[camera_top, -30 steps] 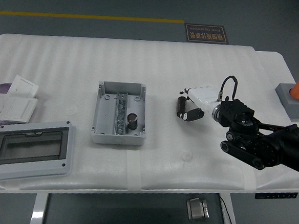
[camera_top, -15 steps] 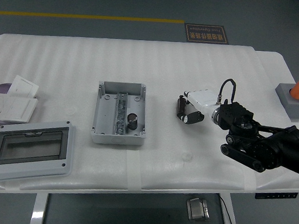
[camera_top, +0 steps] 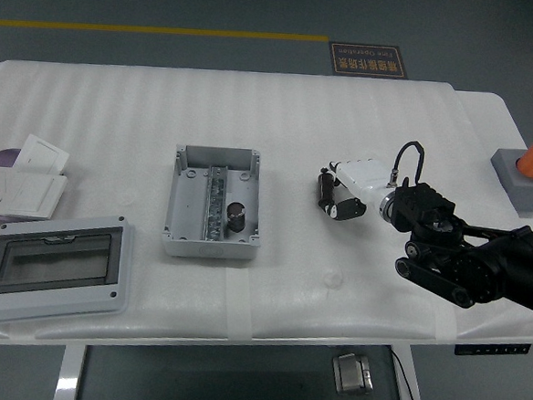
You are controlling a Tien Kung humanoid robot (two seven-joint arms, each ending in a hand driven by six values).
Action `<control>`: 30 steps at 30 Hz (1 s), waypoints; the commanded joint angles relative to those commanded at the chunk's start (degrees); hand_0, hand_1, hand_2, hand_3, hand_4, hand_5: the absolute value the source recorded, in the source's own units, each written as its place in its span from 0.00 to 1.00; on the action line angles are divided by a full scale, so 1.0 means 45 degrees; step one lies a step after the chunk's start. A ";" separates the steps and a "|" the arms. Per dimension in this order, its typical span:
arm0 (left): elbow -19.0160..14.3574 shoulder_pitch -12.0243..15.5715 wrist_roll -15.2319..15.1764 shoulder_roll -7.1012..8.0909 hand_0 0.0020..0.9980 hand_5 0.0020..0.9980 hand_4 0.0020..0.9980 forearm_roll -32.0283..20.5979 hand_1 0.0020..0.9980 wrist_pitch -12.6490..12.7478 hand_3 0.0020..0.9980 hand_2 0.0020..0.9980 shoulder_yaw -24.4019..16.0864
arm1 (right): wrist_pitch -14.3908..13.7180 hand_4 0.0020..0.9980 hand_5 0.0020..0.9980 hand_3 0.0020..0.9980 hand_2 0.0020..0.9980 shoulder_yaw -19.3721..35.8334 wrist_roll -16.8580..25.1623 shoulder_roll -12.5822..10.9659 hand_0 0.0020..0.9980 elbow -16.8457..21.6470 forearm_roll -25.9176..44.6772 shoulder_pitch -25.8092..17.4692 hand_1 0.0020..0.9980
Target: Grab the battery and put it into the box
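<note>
Head view | we see right hand at right of centre of the frame, fingers curled loosely, holding nothing | battery lies inside grey box at centre-left, lower right compartment | hand well apart from box on white table

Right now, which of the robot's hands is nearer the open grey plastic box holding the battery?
The right hand: it is over the table to the right of the open grey plastic box, apart from it. The left hand is out of view.
</note>
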 joint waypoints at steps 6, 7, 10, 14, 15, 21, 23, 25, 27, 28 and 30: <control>0.0003 -0.0030 -0.0024 0.0012 0.65 0.45 0.59 -0.0009 0.65 0.0030 0.56 0.52 -0.0007 | -0.0074 0.56 0.31 0.68 0.63 -0.0079 0.0034 0.0000 0.71 -0.0050 0.0078 -0.0017 0.65; 0.0006 -0.0034 -0.0029 0.0016 0.65 0.45 0.59 -0.0024 0.65 0.0036 0.56 0.52 0.0010 | -0.0080 0.56 0.31 0.68 0.63 -0.0100 0.0037 0.0004 0.71 -0.0058 0.0091 -0.0024 0.65; 0.0010 -0.0035 -0.0037 0.0018 0.65 0.45 0.59 -0.0056 0.65 0.0050 0.56 0.52 0.0050 | -0.0103 0.56 0.31 0.68 0.63 -0.0116 0.0042 0.0005 0.71 -0.0049 0.0116 -0.0040 0.65; 0.0012 -0.0031 -0.0042 0.0007 0.65 0.45 0.60 -0.0081 0.65 0.0061 0.57 0.53 0.0081 | -0.0123 0.56 0.31 0.68 0.63 -0.0137 0.0044 0.0009 0.70 -0.0052 0.0163 -0.0047 0.65; 0.0012 -0.0032 -0.0041 0.0004 0.65 0.45 0.60 -0.0080 0.65 0.0060 0.57 0.53 0.0083 | -0.0117 0.56 0.31 0.68 0.63 -0.0142 0.0038 0.0008 0.70 -0.0060 0.0165 -0.0048 0.65; 0.0011 -0.0033 -0.0026 -0.0004 0.65 0.45 0.60 -0.0079 0.65 0.0049 0.57 0.53 0.0110 | -0.0061 0.56 0.31 0.68 0.63 -0.0133 -0.0001 -0.0008 0.70 -0.0095 0.0153 -0.0048 0.65; 0.0010 -0.0031 -0.0021 -0.0003 0.65 0.46 0.60 -0.0084 0.65 0.0043 0.58 0.53 0.0123 | -0.0044 0.56 0.31 0.68 0.63 -0.0120 -0.0005 -0.0014 0.70 -0.0094 0.0148 -0.0049 0.65; 0.0009 -0.0031 -0.0016 -0.0003 0.65 0.46 0.60 -0.0081 0.65 0.0036 0.58 0.53 0.0128 | -0.0018 0.56 0.31 0.68 0.63 -0.0081 -0.0001 -0.0024 0.70 -0.0087 0.0140 -0.0050 0.65; 0.0010 -0.0031 -0.0013 -0.0006 0.65 0.46 0.60 -0.0081 0.65 0.0032 0.58 0.53 0.0132 | 0.0063 0.56 0.31 0.68 0.63 -0.0025 0.0007 -0.0040 0.70 -0.0064 0.0120 -0.0045 0.65; 0.0008 -0.0029 -0.0011 -0.0006 0.65 0.46 0.60 -0.0070 0.65 0.0029 0.58 0.53 0.0126 | 0.0127 0.56 0.31 0.68 0.63 0.0010 0.0007 -0.0051 0.70 -0.0043 0.0098 -0.0041 0.65; 0.0010 -0.0027 -0.0009 -0.0008 0.65 0.47 0.60 -0.0074 0.65 0.0024 0.58 0.53 0.0130 | 0.0302 0.56 0.31 0.68 0.63 0.0081 -0.0027 -0.0070 0.70 0.0011 0.0032 -0.0032 0.65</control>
